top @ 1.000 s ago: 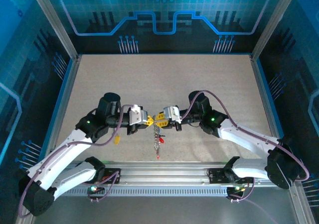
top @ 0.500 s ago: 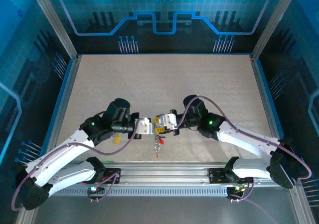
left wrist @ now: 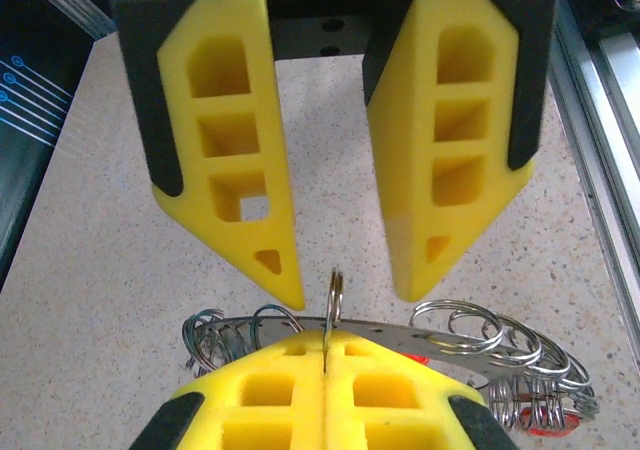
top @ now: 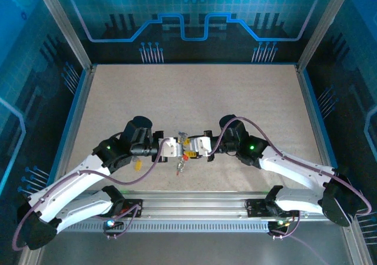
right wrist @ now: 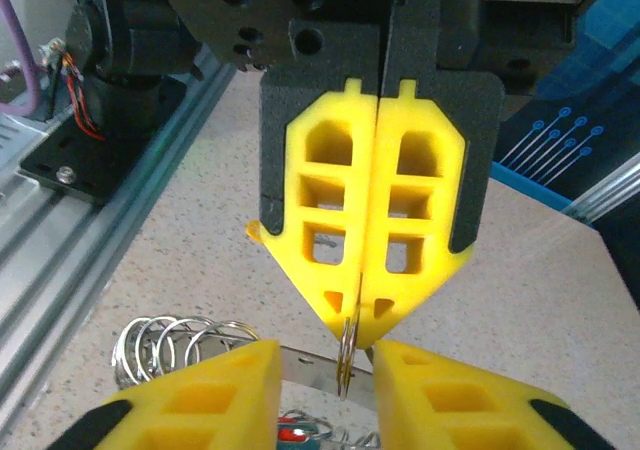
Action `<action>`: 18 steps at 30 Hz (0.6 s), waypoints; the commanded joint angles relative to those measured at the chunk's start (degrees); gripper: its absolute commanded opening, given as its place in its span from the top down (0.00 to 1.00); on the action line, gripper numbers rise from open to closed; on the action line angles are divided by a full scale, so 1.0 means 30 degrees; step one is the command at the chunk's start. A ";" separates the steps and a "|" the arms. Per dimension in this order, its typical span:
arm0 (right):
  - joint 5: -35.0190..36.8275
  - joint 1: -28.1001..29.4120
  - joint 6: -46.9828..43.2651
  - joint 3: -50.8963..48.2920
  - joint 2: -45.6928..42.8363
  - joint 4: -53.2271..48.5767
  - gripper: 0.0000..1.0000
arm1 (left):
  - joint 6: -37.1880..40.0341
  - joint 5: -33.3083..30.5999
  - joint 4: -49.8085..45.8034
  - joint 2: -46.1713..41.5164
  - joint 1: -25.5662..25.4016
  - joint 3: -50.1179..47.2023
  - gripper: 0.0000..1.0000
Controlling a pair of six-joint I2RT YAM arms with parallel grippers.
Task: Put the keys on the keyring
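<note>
The left hand (left wrist: pixel 325 358) was clamped shut on the keyring (left wrist: pixel 335 288), holding it edge-on above the worktop (top: pixel 194 94). The right hand (right wrist: pixel 325 362) stood narrowly parted astride the keyring, gripping nothing. Threading seemed in hand; next, it likely needed a careful pinch to spread its coils. The red key (top: pixel 185 156) hung just below the keyring among looped rings (left wrist: pixel 500 355) that could snag.

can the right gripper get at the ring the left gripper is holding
Probably yes: the left gripper pinches the metal ring with its edge sticking out, and the right gripper sits open around that edge, nothing between.
</note>
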 commanded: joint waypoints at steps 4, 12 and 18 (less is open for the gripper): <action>0.1390 0.0345 0.0248 -0.0507 -0.0062 0.1214 0.77 | -0.0812 0.0616 0.1175 -0.0328 -0.0098 0.0041 1.00; 0.2077 0.0497 0.0353 -0.0853 -0.0288 0.1787 0.81 | -0.1482 0.0880 0.1783 -0.0372 -0.0086 -0.0036 1.00; 0.2473 0.0509 0.0668 -0.1518 -0.0642 0.2870 0.96 | -0.1829 0.0843 0.1856 -0.0123 -0.0083 0.0181 1.00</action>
